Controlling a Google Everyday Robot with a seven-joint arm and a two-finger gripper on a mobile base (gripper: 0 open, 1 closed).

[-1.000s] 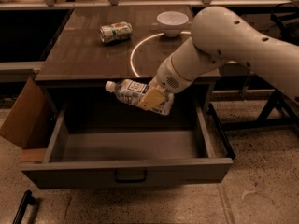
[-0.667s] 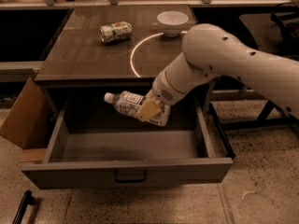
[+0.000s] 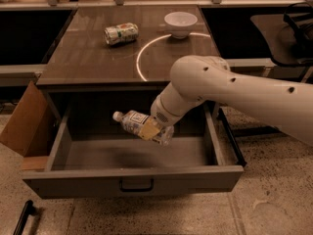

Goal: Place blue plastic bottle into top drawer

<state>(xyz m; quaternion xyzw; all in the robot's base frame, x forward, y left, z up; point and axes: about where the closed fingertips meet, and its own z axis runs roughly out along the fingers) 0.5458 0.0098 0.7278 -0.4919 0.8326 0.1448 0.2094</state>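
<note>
The blue plastic bottle (image 3: 139, 125), clear with a white cap and a whitish label, hangs tilted inside the open top drawer (image 3: 132, 181), cap toward the left, a little above the drawer floor. My gripper (image 3: 152, 129) is shut on the bottle's lower half, with a yellowish finger pad (image 3: 149, 130) lying across the label. The white arm reaches in from the right and covers the gripper's upper part. The drawer is pulled fully out, with its dark handle (image 3: 136, 185) at the front centre.
On the dark tabletop (image 3: 88, 58) lie a green-and-white drink can (image 3: 121, 34) on its side and a white bowl (image 3: 180, 23). A cardboard flap (image 3: 24, 121) leans at the drawer's left. A dark chair (image 3: 293, 33) stands at the right.
The arm has carried the bottle down and slightly left, from the drawer's back edge to lower inside the drawer. The bottle stays gripped.
</note>
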